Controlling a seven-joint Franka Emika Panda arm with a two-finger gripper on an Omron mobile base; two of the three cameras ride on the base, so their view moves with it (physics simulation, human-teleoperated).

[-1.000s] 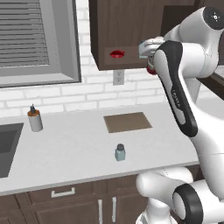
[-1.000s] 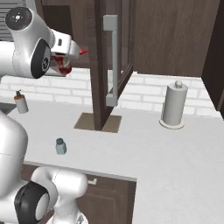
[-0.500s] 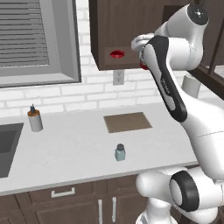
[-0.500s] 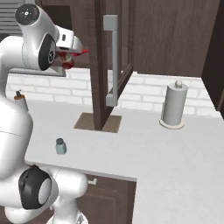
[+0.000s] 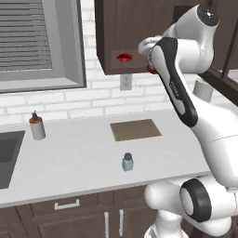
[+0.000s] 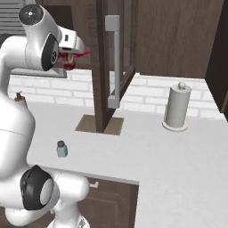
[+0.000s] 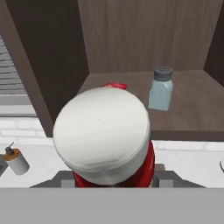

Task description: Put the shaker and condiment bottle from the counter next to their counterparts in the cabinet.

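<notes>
fingers: closed on the condiment bottle (image 7: 105,140), white cap toward the hand camera | gripper (image 6: 73,57): raised at the cabinet (image 5: 125,32) mouth, arm bent high | shelf: counterpart shaker (image 7: 160,89) at 1 o'clock of cap, red item (image 5: 123,57) behind | counter (image 5: 83,158): shaker (image 5: 128,162) at 7 o'clock of mat (image 5: 135,129)
</notes>
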